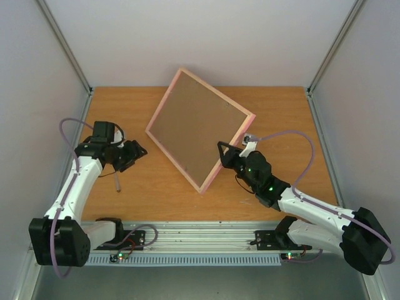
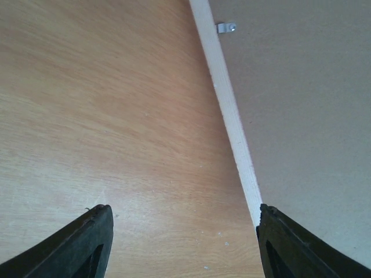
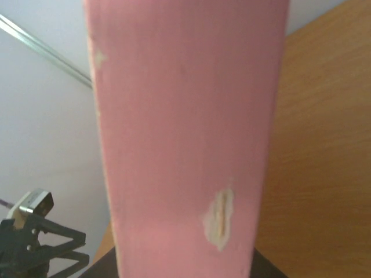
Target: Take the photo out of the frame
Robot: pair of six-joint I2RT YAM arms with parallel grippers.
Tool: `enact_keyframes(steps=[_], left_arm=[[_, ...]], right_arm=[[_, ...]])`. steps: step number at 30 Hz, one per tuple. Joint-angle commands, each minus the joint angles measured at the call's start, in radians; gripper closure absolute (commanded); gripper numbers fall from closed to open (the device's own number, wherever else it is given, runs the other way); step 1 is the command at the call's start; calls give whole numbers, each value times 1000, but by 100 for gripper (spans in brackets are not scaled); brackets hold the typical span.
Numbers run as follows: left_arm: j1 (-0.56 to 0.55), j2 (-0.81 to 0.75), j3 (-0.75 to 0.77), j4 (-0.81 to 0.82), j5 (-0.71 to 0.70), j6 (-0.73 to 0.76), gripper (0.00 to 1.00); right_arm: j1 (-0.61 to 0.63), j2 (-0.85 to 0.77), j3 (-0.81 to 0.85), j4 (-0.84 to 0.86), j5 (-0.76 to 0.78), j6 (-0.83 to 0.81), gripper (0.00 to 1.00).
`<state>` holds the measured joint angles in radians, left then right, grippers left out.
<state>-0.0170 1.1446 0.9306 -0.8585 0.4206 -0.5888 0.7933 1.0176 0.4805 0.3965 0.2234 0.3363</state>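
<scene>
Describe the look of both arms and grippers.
The left arm and right arm have white links, black joints and bases. A lilac cable loops along each. The left gripper and right gripper are black; green lights glow on the right arm.

We see the frame (image 3: 185, 116) blurred and cut off top and bottom in the right wrist view; its backing board (image 1: 197, 128) hides the photo; the left pincer (image 2: 182, 209) is cropped below.

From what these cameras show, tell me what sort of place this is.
Probably a robot lab test cell: a wooden table boxed in by plain white panels on aluminium posts, the left arm and right arm bolted to a rail at its near edge.
</scene>
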Motion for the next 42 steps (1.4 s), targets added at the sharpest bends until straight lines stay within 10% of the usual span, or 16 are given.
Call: enact_keyframes(steps=[1, 23, 42], left_arm=[[5, 20, -26, 66, 15, -23, 31], [5, 115, 4, 64, -76, 36, 25], [-22, 262, -49, 227, 3, -51, 25]], right_arm=[[-71, -16, -34, -19, -115, 108, 99], [-408, 144, -88, -161, -588, 227, 97], [-461, 305, -7, -404, -667, 167, 70]])
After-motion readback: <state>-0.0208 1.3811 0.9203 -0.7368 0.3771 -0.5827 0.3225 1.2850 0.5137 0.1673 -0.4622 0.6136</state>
